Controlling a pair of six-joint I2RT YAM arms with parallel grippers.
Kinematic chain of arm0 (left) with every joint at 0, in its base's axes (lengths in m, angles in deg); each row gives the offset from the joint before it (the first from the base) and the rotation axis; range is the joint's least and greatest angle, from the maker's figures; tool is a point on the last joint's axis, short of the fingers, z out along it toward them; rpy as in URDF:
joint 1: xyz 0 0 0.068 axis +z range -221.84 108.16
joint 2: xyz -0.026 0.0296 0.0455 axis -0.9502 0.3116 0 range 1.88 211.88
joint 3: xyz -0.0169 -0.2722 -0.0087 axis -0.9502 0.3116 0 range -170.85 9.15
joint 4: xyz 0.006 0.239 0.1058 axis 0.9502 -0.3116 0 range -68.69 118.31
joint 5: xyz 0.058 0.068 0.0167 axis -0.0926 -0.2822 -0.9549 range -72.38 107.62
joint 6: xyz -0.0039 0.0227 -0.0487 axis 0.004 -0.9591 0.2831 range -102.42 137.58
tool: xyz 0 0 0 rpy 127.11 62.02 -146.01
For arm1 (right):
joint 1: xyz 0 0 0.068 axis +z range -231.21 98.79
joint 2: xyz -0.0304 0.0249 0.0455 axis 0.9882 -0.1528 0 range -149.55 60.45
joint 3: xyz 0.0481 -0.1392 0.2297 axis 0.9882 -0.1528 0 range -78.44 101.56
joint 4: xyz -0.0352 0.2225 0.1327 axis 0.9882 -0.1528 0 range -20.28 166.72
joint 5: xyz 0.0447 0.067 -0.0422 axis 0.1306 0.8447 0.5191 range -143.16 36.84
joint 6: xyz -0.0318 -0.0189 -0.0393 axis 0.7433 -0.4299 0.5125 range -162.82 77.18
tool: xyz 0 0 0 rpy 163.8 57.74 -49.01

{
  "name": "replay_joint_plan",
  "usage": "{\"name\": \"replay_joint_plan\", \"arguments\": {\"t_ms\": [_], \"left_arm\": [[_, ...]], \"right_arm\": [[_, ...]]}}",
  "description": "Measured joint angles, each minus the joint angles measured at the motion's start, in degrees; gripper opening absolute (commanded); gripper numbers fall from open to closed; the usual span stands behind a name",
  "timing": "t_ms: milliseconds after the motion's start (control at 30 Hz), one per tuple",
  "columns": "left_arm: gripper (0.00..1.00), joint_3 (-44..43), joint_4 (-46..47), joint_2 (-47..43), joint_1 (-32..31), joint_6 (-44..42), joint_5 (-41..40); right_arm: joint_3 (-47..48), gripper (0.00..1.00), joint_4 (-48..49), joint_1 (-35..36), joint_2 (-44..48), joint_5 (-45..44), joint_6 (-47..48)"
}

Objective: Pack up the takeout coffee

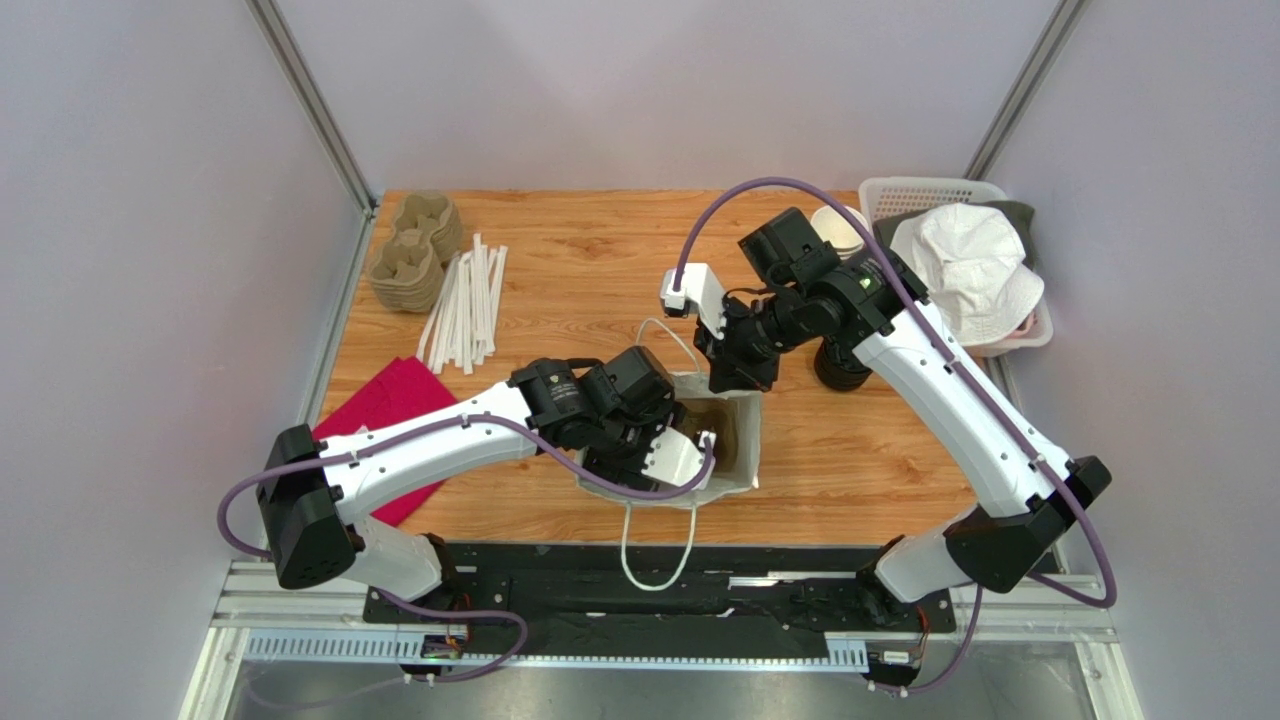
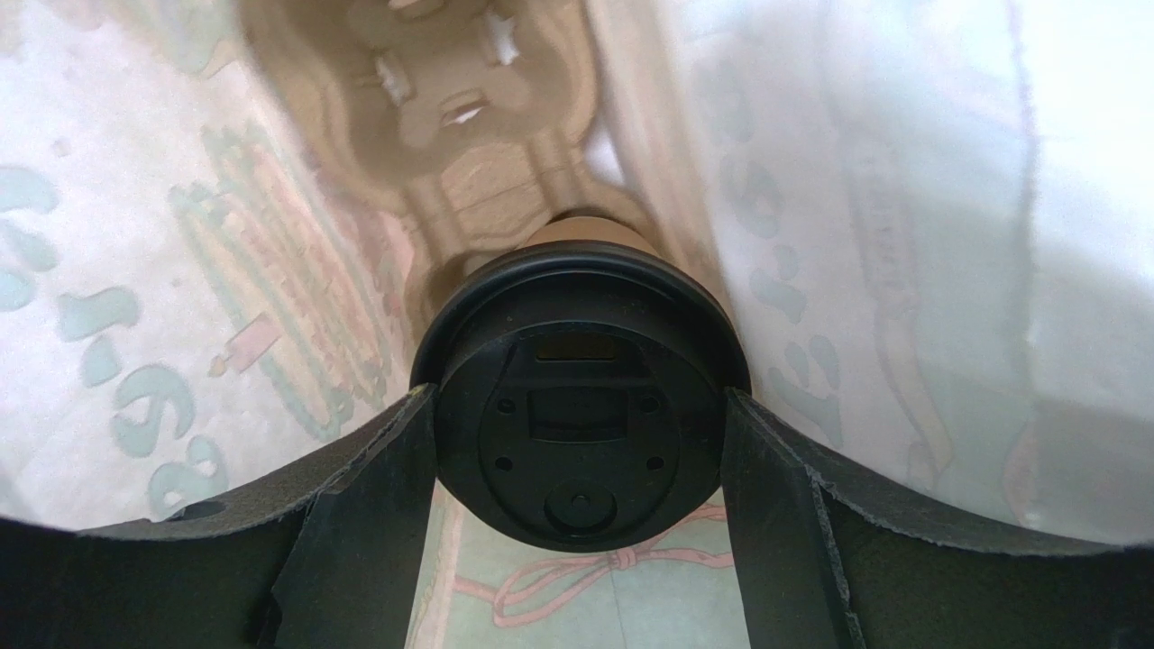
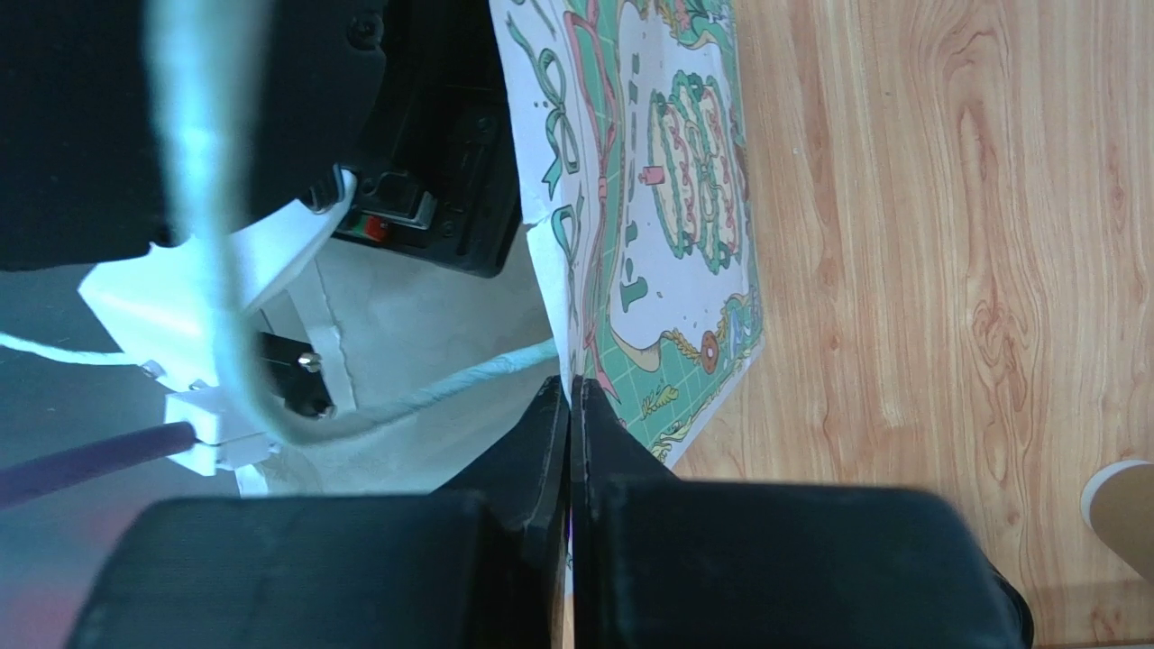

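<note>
The takeout coffee [image 2: 583,345], a brown paper cup with a black lid, is down inside the printed white paper bag [image 1: 739,450]. Its base is at a brown pulp cup carrier [image 2: 461,122] in the bag. My left gripper [image 2: 580,406] reaches into the bag [image 2: 921,271], and its two fingers press on opposite sides of the lid. In the top view the left gripper [image 1: 661,447] is at the bag's mouth. My right gripper [image 3: 572,392] is shut on the bag's upper rim [image 3: 677,176] at the far side, also seen in the top view [image 1: 736,363].
A stack of pulp carriers [image 1: 413,255] and white straws [image 1: 466,300] lie at the far left. A red napkin [image 1: 394,413] lies near the left arm. A white basket [image 1: 902,195] with a white hat stands far right. A dark round object [image 1: 842,368] sits under the right arm.
</note>
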Motion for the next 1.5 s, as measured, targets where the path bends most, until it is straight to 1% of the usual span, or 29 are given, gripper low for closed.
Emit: {"name": "replay_joint_plan", "arguments": {"t_ms": [167,333,600,767,900,1500], "left_arm": [[0.00,0.00,1.77,-0.04,0.00,1.77,-3.61],[0.00,0.37,3.21,-0.63,0.00,3.13,-7.17],[0.00,6.05,7.19,-3.96,0.00,3.39,-10.01],[0.00,10.10,12.15,-5.79,0.00,3.17,-10.19],[0.00,11.15,14.10,-6.03,0.55,3.13,-9.94],[0.00,10.40,15.02,-3.13,4.09,3.10,-4.50]], "right_arm": [[-2.08,0.00,1.55,0.31,0.94,0.59,-0.09],[-4.66,0.00,2.95,2.71,4.09,-1.11,-0.33],[-5.42,0.00,4.15,4.98,5.66,-3.45,-1.14],[-6.58,0.00,5.09,5.03,5.90,-3.87,-1.66],[-6.71,0.00,5.64,5.03,6.21,-4.00,-1.90],[-8.31,0.00,7.21,4.13,6.62,-3.85,-1.55]]}}
